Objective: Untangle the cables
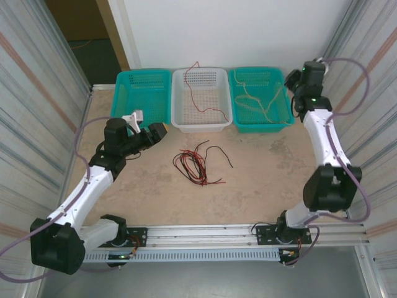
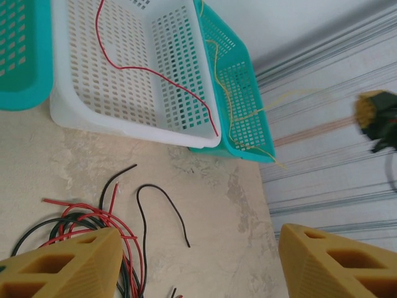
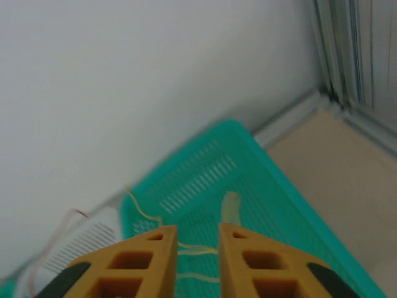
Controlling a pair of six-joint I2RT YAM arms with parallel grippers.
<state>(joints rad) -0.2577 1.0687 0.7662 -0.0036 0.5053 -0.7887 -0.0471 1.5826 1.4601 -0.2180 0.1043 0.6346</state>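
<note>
My left arm reaches out low from its base, elbow bent, with my left gripper [image 2: 198, 267] pointing across the table [image 1: 260, 180], fingers spread wide and holding nothing. Just below it, a tangle of red and black cables [image 1: 191, 166] lies on the table. My right arm stretches tall to the far right corner, the right gripper [image 3: 197, 248] tipped down over the right teal basket [image 1: 263, 126], its fingers a narrow gap apart, gripping nothing. A pale yellow cable [image 3: 139, 210] lies in that basket, and a red cable [image 2: 124, 67] lies in the white basket [image 1: 201, 127].
</note>
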